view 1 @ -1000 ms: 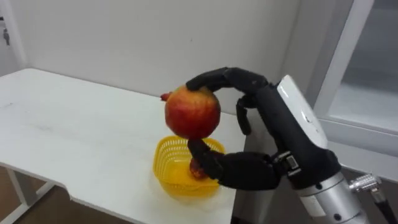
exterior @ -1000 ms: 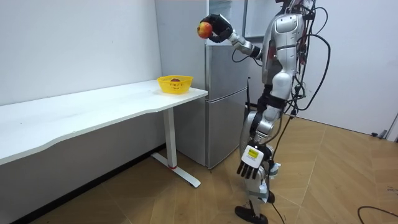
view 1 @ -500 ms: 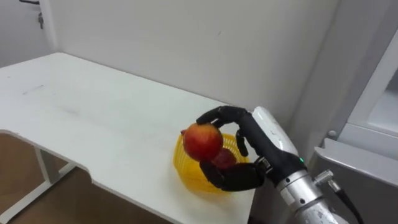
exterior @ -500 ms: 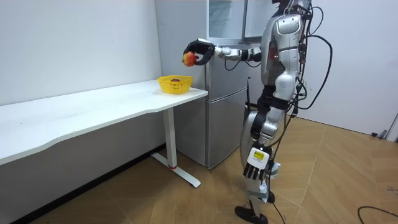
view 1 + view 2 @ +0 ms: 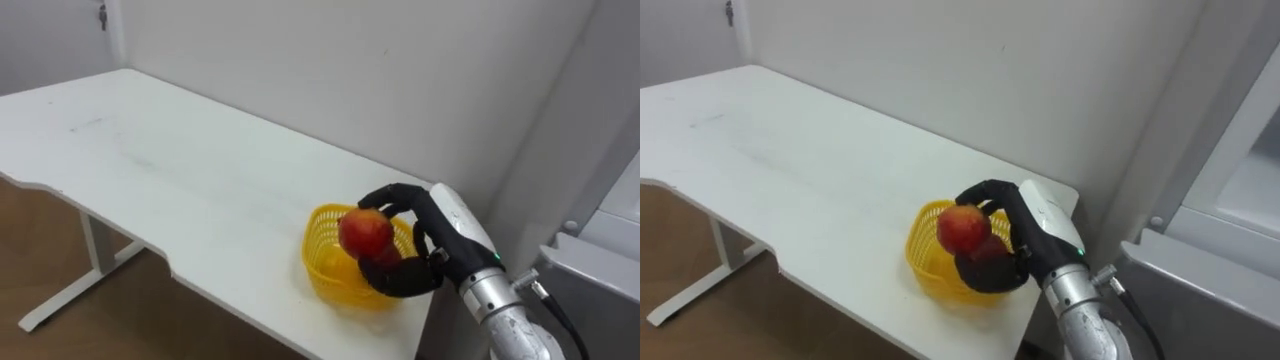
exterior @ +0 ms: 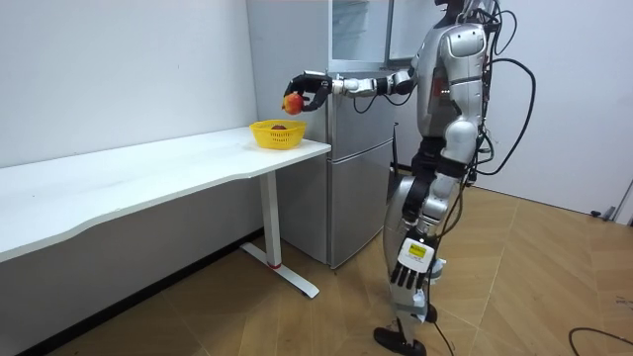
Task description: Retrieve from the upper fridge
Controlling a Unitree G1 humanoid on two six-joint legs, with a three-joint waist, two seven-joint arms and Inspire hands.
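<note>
A red and yellow round fruit [image 5: 366, 233] is held just above a yellow mesh basket [image 5: 320, 262] by my right hand [image 5: 440, 235], whose fingers and thumb curl round it. The basket stands at the near right corner of a white table [image 5: 180, 170], beside the fridge. In the room view the fruit [image 6: 293, 101] hangs a little above the basket [image 6: 278, 133], and a dark red thing [image 6: 280, 127] lies inside the basket. My left hand [image 6: 407, 269] hangs by my leg with straight fingers and holds nothing.
The grey fridge [image 6: 356, 148] stands right of the table, its upper compartment [image 6: 361, 30] open. I stand in front of it on a wooden floor. The white wall [image 5: 350, 70] runs close behind the table. The table's long left part is bare.
My right arm has stretched out and come down from about shoulder height, carrying the fruit from in front of the fridge to just above the basket. The head camera has shifted.
</note>
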